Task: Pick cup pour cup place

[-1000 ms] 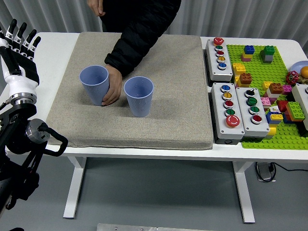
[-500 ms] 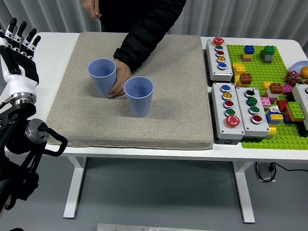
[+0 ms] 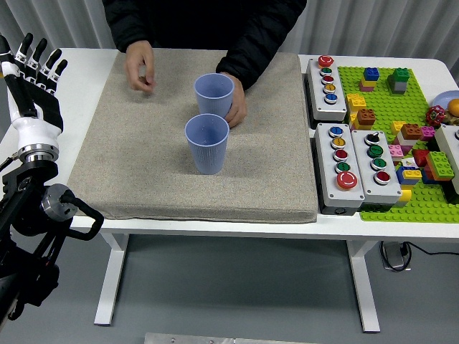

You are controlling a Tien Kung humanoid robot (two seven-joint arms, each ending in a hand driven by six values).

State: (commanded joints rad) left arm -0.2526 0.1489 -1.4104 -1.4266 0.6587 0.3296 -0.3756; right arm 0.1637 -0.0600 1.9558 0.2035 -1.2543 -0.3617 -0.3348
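The far cup [image 3: 214, 94] has travelled from the left part of the mat to a spot just behind the near cup [image 3: 207, 143], carried there by a person's hand [image 3: 235, 107] that a second ago gripped it well to the left. That hand, coming out of a dark padded sleeve [image 3: 262, 39], now wraps the far cup's right side, fingers against its ribbed wall. The person's other hand [image 3: 139, 66] hovers loosely curled over the mat's far left part, holding nothing that can be made out.

Both cups are pale blue, ribbed, upright and open-topped. They stand on a beige mat [image 3: 143, 179] that covers most of the white table [image 3: 82, 79]. The near cup stands alone toward the mat's middle, untouched, with the far cup close behind it and slightly to the right.

The robot's left hand [image 3: 32, 75] is raised at the table's left edge, its black-tipped fingers spread and pointing upward, gripping nothing and well apart from both cups.

To the right of the mat lie three grey button boxes [image 3: 345, 168] with coloured buttons, and beyond them a green baseplate [image 3: 412, 204] scattered with coloured bricks.
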